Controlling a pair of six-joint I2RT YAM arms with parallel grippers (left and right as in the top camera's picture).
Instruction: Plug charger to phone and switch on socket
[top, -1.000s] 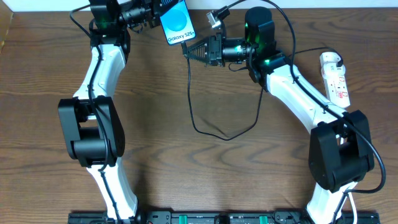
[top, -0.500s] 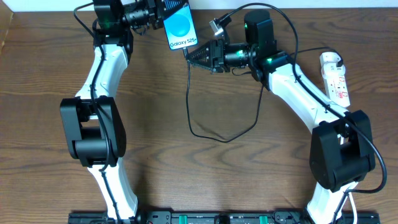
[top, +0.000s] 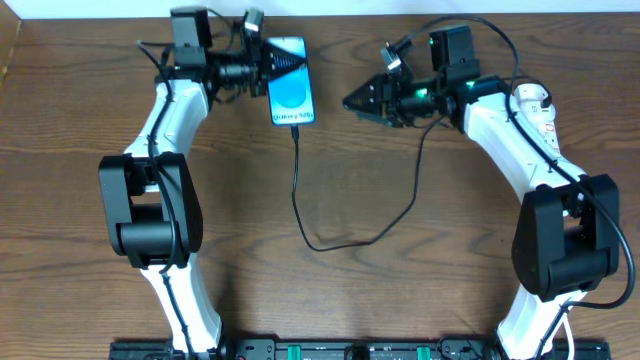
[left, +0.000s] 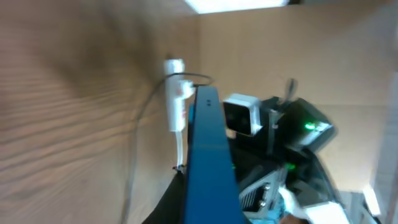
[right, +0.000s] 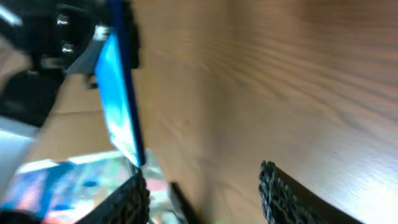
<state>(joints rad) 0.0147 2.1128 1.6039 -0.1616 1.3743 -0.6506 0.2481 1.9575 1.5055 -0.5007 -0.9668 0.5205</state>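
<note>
**Phone pinched by L, R jaws spread**

Overhead only: thin black charger cable (top: 294, 185) meets the lower edge of the blue-screened smartphone (top: 290, 82), then loops over the brown wood table (top: 400, 290). L wrist view shows the white power strip (left: 176, 102) beyond the phone; overhead, R arm (top: 510, 130) covers most of it. L gripper (top: 264, 68) pinches the phone's edge. R gripper (top: 355, 102) spread, empty; phone ahead, apart.

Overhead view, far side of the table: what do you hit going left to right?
left gripper → phone → right gripper → socket. The charger is left out: its cable loops across the middle, from the phone's bottom edge towards the right arm.
</note>
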